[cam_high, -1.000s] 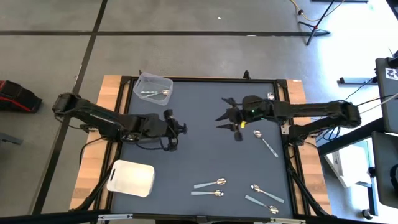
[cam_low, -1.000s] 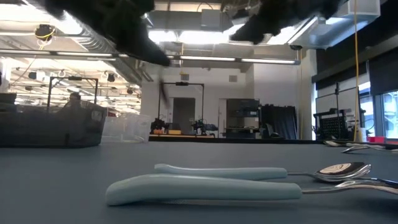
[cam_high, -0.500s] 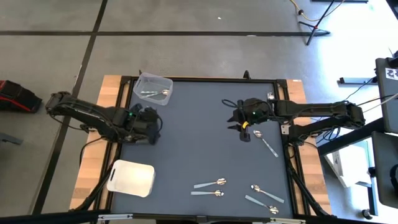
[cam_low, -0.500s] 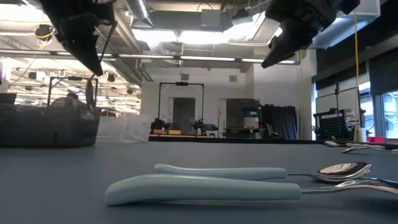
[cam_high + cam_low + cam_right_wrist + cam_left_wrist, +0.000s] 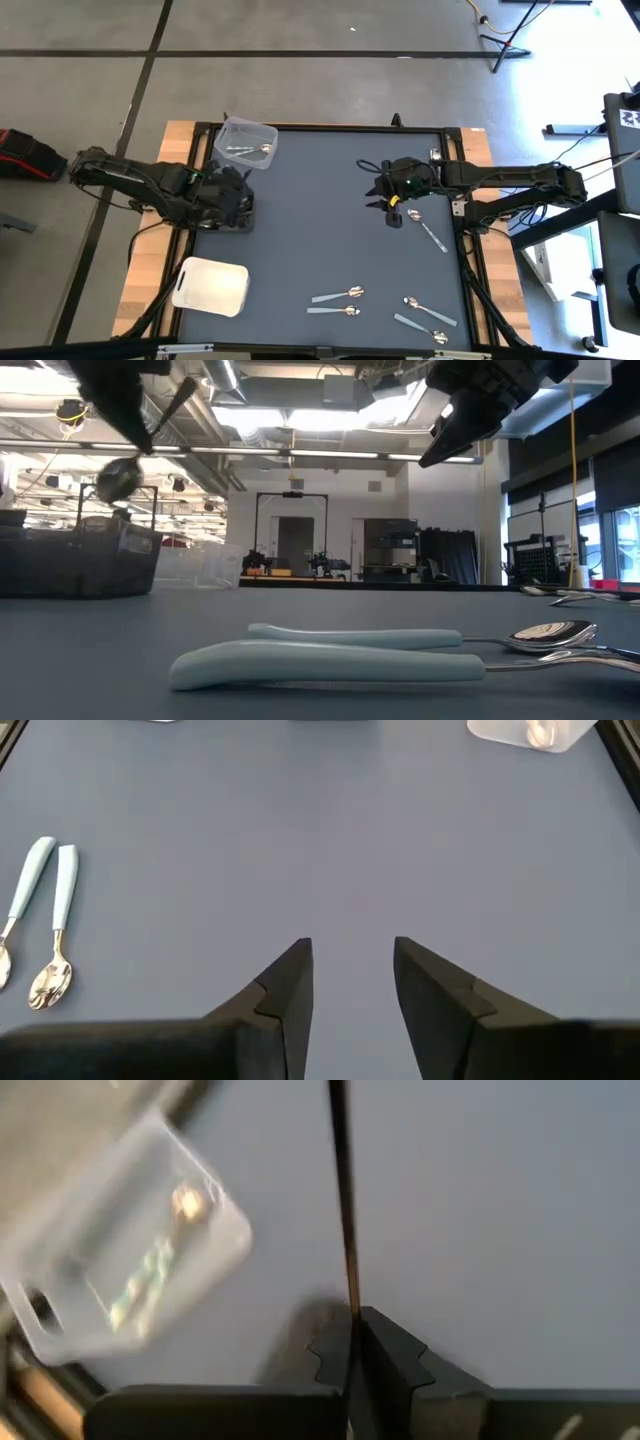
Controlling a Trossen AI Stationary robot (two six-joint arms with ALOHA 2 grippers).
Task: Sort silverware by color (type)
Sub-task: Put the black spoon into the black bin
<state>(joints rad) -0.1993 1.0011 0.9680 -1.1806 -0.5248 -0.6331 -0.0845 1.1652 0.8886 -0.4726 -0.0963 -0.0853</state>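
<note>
Left gripper (image 5: 352, 1342) carries 1 spoon (image 5: 140, 442) toward the clear tub (image 5: 246, 141).
Fingers pinched on the thin handle; its long axis runs away from the wrist, bowl hanging low in low view. Next, by my guess: move over tub, release. Right gripper (image 5: 352, 970) open, empty, waits near 6 spoons (image 5: 337, 295) left on the table (image 5: 320, 220).

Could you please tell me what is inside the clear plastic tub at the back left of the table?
The clear tub holds shiny silver spoons; their exact count is unclear, since they overlap.
</note>
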